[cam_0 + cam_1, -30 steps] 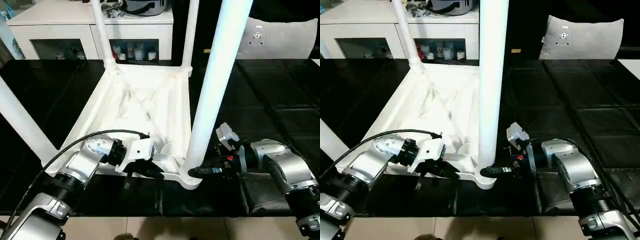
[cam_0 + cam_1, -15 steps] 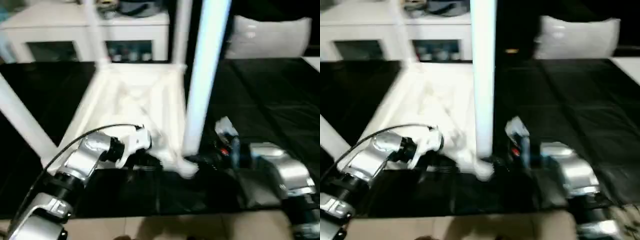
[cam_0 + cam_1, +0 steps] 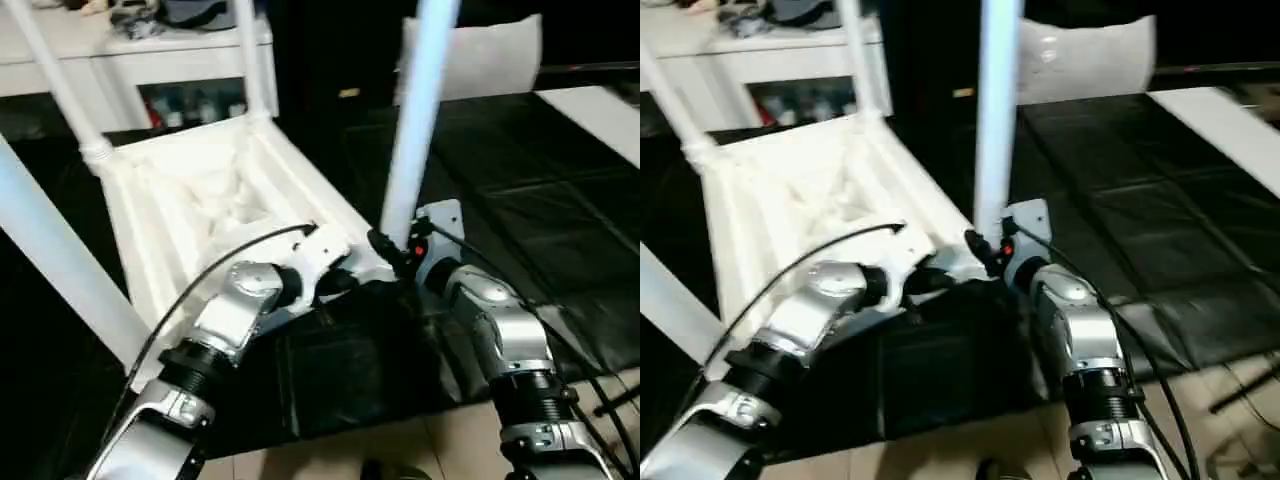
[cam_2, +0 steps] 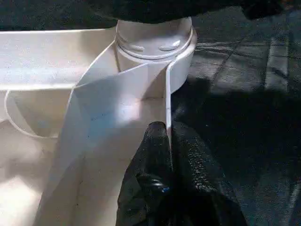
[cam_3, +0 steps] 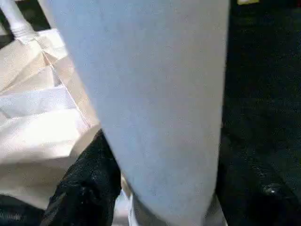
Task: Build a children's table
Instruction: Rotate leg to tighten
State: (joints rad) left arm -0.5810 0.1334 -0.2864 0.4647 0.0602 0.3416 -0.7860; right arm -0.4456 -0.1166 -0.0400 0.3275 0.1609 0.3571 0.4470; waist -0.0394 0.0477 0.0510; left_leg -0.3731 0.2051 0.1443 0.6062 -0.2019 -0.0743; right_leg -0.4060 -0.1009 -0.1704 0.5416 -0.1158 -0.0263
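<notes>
Nearest, the two silver forearms reach in over the edge of the black work table. The children's table lies upside down on it, ribbed underside up, with legs standing up from the corner sockets.

The left gripper is pinched shut on the thin side wall of the upturned top, just short of the near corner socket; one black finger sits inside the wall and the other outside, with the wall edge running between them. In the head view that gripper sits at the near rim, its wrist cable arching over the white plastic.

Just beside it, the right gripper is at the foot of the near leg. Its fingers stand either side of the leg, one dark finger showing on each flank of the pale shaft, spread about as wide as the leg; whether they press on it I cannot tell.

Another leg slants up on the left side, and two more rise from the far corners. Beyond the work table stands a white cabinet, and to the right a pale cushion against the dark.
</notes>
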